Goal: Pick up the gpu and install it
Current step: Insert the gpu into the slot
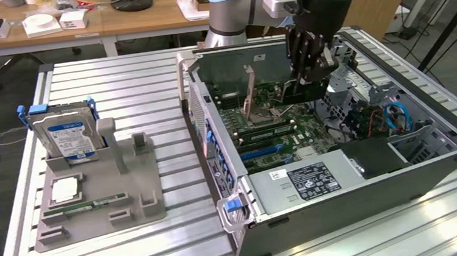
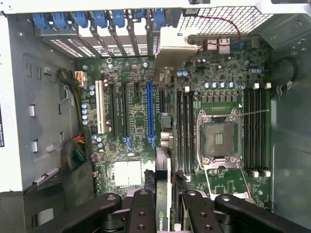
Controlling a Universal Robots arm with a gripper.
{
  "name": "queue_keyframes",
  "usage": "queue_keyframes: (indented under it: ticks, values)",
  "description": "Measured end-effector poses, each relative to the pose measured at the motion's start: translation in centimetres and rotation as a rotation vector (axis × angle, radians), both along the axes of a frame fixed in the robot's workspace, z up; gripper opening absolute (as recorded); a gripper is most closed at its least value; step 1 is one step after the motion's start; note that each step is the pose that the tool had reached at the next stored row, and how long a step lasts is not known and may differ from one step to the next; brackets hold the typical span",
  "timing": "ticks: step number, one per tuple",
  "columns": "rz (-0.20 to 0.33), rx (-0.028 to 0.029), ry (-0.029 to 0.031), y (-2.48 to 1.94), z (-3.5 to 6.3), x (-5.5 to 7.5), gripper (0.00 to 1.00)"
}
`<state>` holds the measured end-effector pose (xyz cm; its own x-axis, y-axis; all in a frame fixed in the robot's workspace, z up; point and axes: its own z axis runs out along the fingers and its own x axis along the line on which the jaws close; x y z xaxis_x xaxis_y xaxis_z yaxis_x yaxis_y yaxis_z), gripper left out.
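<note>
The gripper (image 1: 309, 66) (image 2: 166, 209) is clenched on the gpu (image 1: 304, 91) (image 2: 163, 165), holding it edge-down above the motherboard (image 2: 131, 111) inside the open computer case (image 1: 341, 208).

Circuit board (image 2: 131, 121) green, with a blue slot (image 2: 149, 114) and a white slot (image 2: 100, 114). Case latches (image 2: 77, 20) blue. Gripper (image 2: 168, 208) black. Graphics card (image 2: 163, 179) dark, green logo. Hard drive (image 1: 65, 131) silver, blue-and-white label, blue rails. Tray (image 1: 97, 221) grey. Table (image 1: 127, 81) silver, ribbed. Cables (image 1: 395, 118) blue.
</note>
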<state>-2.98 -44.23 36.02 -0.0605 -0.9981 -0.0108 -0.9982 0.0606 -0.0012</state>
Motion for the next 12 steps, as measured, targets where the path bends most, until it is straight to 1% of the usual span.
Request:
queue_keyframes:
  ticks: [12]
  values:
    - [0.0, 0.0001, 0.0, 0.0, -0.23, 0.0, 0.26]
